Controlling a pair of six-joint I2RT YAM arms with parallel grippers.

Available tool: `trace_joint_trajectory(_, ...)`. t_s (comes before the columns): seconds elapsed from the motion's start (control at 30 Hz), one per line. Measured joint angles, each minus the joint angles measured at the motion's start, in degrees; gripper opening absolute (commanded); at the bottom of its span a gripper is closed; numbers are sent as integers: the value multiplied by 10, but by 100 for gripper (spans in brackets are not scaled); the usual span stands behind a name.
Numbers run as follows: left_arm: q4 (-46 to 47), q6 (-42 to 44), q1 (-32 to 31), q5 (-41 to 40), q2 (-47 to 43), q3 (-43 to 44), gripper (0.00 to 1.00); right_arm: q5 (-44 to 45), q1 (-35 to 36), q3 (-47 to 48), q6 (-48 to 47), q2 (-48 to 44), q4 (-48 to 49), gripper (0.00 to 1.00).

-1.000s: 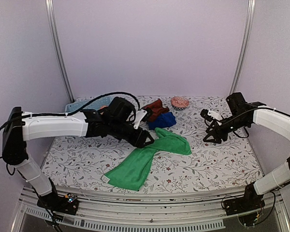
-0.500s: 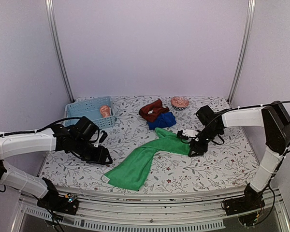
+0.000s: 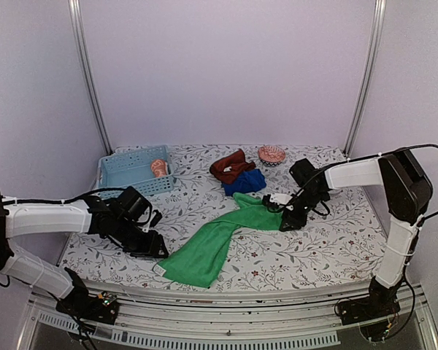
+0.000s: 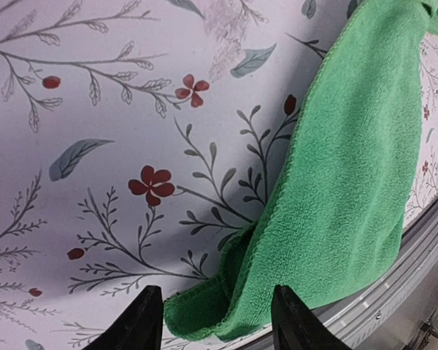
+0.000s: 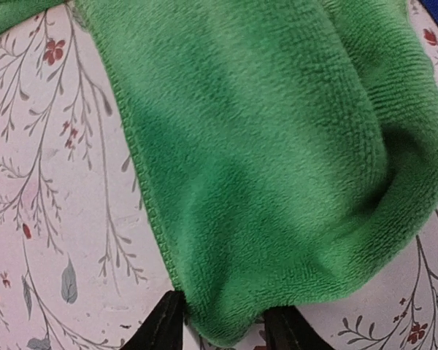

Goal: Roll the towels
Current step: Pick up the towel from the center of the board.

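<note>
We see the green towel (image 3: pixel 223 237) on the table (image 3: pixel 321 251), running 7 to 1 o'clock, left end effector (image 3: pixel 158 252) open at its 7 o'clock corner, right end effector (image 3: pixel 285 223) astride the other end, grip unclear.

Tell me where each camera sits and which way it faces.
Top external: above, behind the bases, looking down on the table; both arms show.
Left wrist: above the left hand, facing a corner of the green towel; fingertips show.
Right wrist: above the right hand, facing the towel's other end; fingertips show.
All share that towel.
</note>
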Motion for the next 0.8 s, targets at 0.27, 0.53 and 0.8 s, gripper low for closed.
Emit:
trace_joint_trajectory(0.27,38,2,0,32,30,-12,42,15,0,-2,14,-7,-9,7)
trace_joint_trajectory(0.53,79,34,1,51,45,7,0,24,-14,-1,37,-100,-77,4)
trace_joint_trajectory(0.8,102,62,1,56,61,30,42,12,-68,95,64,-197,-132,3)
